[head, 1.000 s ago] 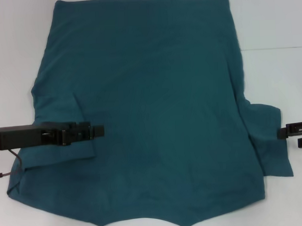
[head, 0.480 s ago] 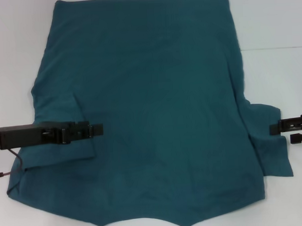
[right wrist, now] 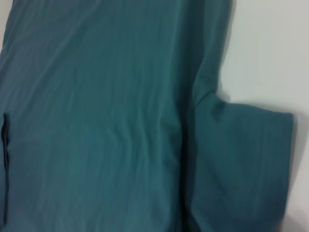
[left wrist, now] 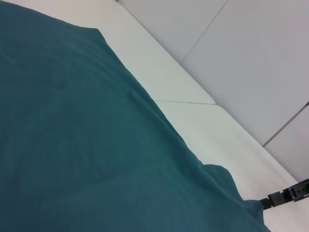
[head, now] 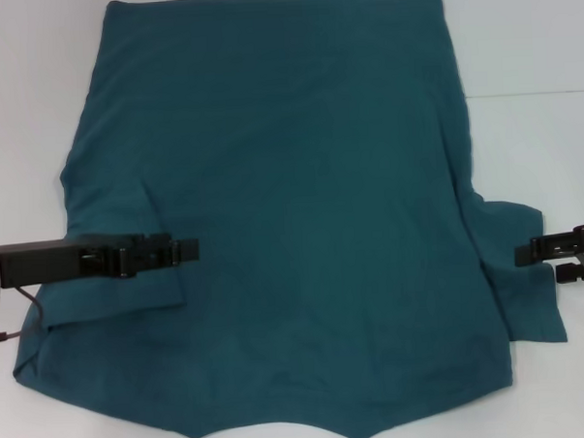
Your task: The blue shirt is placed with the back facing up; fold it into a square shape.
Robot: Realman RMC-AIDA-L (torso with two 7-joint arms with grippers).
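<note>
The blue shirt [head: 292, 219] lies spread flat on the white table [head: 527, 44], plain side up, no lettering showing. Its straight hem is at the far edge from me and the curved neck end is nearest me, at the bottom of the head view. Only the short sleeve on my right sticks out to the side; the one on my left is folded in over the body. Fabric is mostly smooth w/ a few soft wrinkles, plus a crease line where each sleeve meets the body. My left gripper [head: 189, 251] is reached in low over the left sleeve area, arm lying horizontal across the cloth, tip pointing toward the shirt's middle. Fingers look pressed together into one narrow dark tip, but that claw is part open. My right gripper [head: 526, 251] sits at the outer edge of the right sleeve, tip just over the sleeve's border, rest of it over bare table. That claw is open. In the left wrist view the shirt [left wrist: 87, 145] fills most of the pic and the right gripper [left wrist: 275, 198] shows far off, at the sleeve edge. The right wrist view looks down on the shirt [right wrist: 96, 121], right sleeve spread flat beside the body.
</note>
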